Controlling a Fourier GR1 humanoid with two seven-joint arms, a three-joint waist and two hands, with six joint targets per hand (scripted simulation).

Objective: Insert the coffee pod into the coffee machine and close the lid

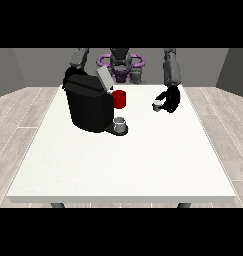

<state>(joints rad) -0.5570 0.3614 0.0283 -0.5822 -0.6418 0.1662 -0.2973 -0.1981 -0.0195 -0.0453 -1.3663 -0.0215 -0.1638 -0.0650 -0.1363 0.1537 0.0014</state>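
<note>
White table (118,165), hand at view's right (171,99) curled round coffee pod (156,104)

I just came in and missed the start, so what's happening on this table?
A robot stands behind a white table with a black coffee machine on it, lid tilted up. The hand at the view's right holds a small pale coffee pod above the table, off to the side of the machine. The machine has a red pod holder under its lid and a small grey cup sits at its front. The pod is not in yet.
</note>
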